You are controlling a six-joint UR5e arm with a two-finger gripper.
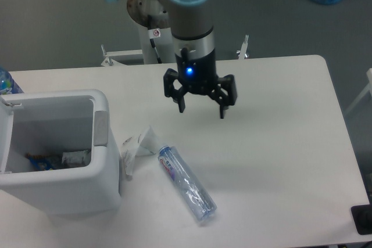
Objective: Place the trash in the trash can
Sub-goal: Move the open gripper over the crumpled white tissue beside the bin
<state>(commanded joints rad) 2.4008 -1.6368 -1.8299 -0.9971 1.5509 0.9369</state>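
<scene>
tool hanging open over the tabletop, nothing picked up yet

from where i stand the tool (201, 101) has its jaws spread wide and empty, up in the air above the white tabletop (279, 143). the trash lies below it and off toward the bin side: the clear bottle (186, 184) flat on the tabletop with its labelled end nearest the crumpled paper (137, 146), which sits beside the right wall of the trash can (70, 193). the bin holds a few scraps already. this looks like the approach before a first pick; i'd say the next move calls for lining the open jaws up across the bottle or the paper, then dropping down around it.
</scene>
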